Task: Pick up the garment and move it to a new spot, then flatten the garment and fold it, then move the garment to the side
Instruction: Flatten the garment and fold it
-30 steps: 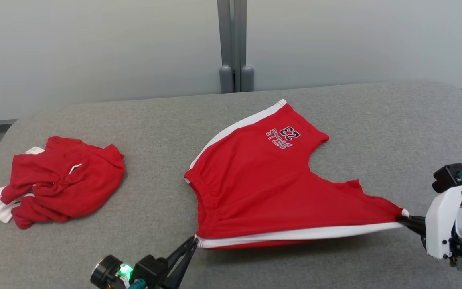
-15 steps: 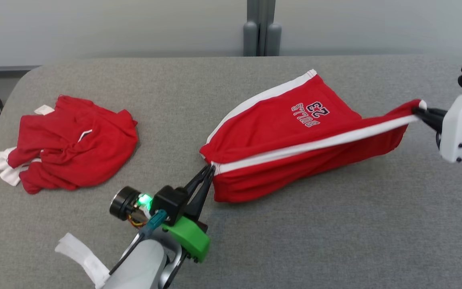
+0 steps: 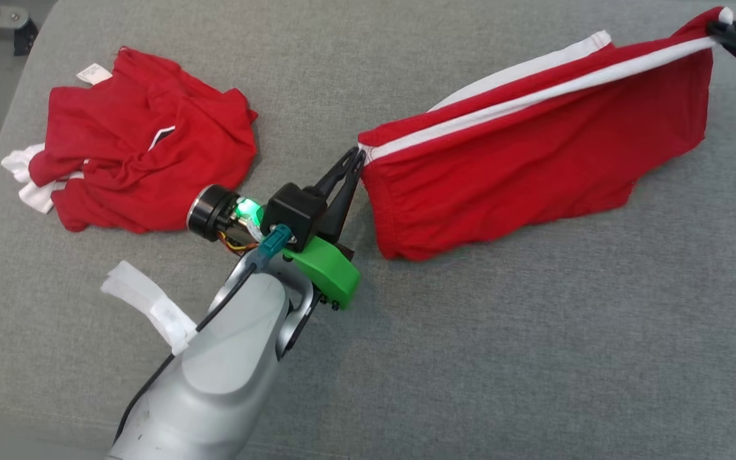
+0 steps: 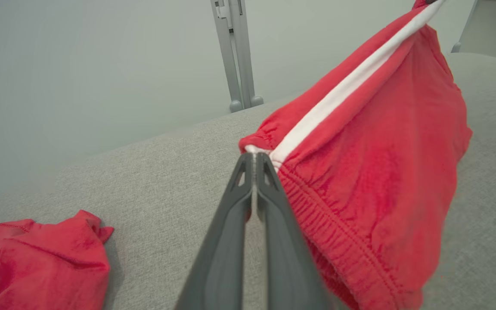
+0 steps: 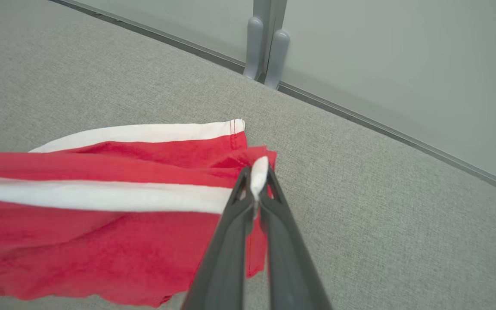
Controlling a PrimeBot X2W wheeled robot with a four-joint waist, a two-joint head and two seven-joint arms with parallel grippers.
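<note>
**Red shorts pulled taut between two clamped grippers**

Head view: The left gripper [image 3: 356, 155] is clenched on the waistband corner of the red shorts [image 3: 534, 172], just where the white side stripe [image 3: 534, 97] ends. The right gripper [image 3: 718, 28], at the upper right edge, pinches the other end of that stripe at the leg hem. The shorts hang stretched between the two sets of fingertips. The stripe forms the tight top line and the red cloth droops below it towards the grey padded table [image 3: 534, 358]. On the far side of the left fingers from the shorts lies a crumpled red garment [image 3: 144, 160] with white patches, flat on the table and well apart from the shorts.

Left wrist view: The two dark fingers are pressed together, their tips biting the white stripe's end beside the gathered waistband. The shorts spread to the right of the fingers and climb away towards the top right corner. The crumpled garment's edge sits low to the fingers' left. Past the fingertips a grey post [image 4: 235, 56] stands against a pale wall [image 4: 101, 64].

Right wrist view: The fingers are shut, with a small white fold of the stripe poking up between the tips. The shorts stretch away to the fingers' left. Beyond them, the hem of the other leg, with its own white stripe, rests on the table. The post stands past the fingertips.
</note>
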